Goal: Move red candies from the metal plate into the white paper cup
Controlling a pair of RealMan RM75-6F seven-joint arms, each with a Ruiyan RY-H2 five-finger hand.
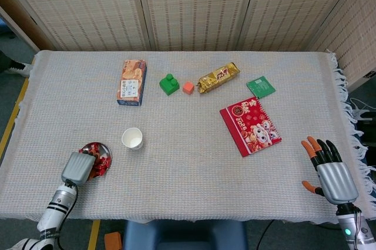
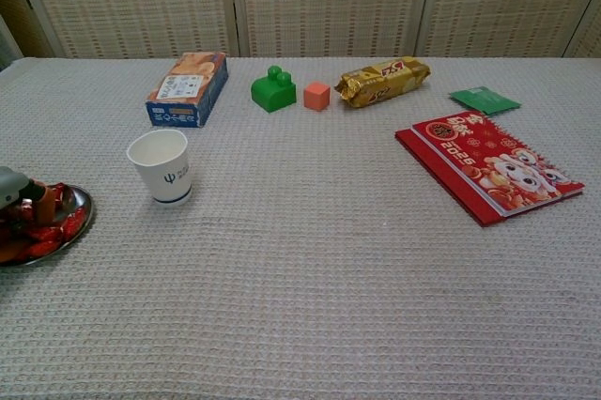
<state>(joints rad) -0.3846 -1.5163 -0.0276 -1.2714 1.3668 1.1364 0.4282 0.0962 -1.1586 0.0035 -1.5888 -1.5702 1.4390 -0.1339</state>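
The metal plate [image 1: 106,151] [image 2: 83,203] lies at the front left of the table, and red candies [image 1: 97,159] [image 2: 58,223] are heaped on it. My left hand [image 1: 77,166] [image 2: 16,192] rests over the plate's near side with its fingers curled down into the heap, gripping a candy. The white paper cup [image 1: 132,138] [image 2: 161,165] stands upright just right of the plate, with no candy showing inside. My right hand [image 1: 329,171] hovers at the table's front right corner, fingers spread and holding nothing. The chest view does not show it.
A biscuit box [image 1: 131,81], a green block [image 1: 169,84], an orange cube [image 1: 188,87] and a gold snack packet [image 1: 218,77] line the back. Further right are a green sachet [image 1: 260,87] and a red calendar [image 1: 251,125]. The cloth's fringed edge runs along the right.
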